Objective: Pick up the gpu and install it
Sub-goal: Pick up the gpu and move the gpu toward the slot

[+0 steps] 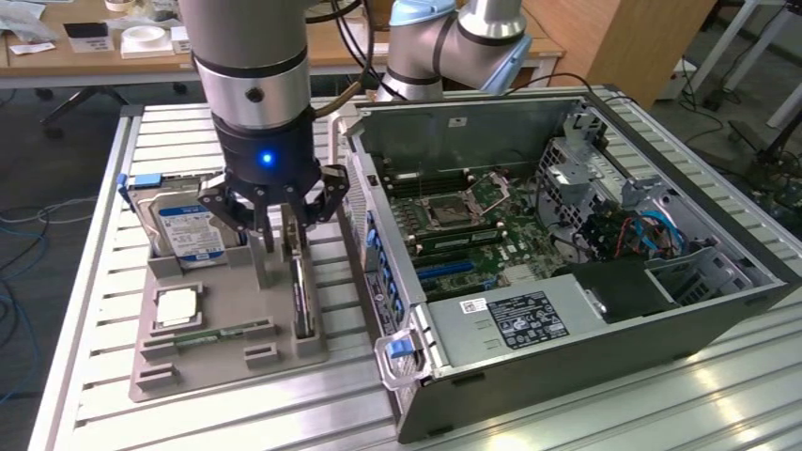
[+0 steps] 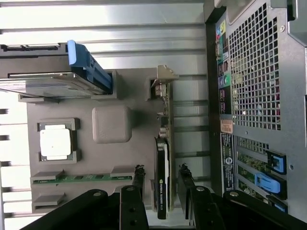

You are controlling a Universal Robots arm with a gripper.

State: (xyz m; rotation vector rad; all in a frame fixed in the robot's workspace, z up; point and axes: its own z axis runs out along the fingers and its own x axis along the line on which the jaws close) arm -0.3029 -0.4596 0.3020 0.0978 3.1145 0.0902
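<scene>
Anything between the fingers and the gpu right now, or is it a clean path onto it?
Nothing visible stands in the way. The gpu stands on edge in the grey holder, and the fingers of the gripper hang one on each side of it, with bare gaps between.

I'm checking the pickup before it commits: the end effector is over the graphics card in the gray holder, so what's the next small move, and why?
Probably close the end effector on the gpu. Its fingers stand open on either side of the card, which stands on edge in the gray holder, with a gap at each face, so nothing is gripped yet.
</scene>
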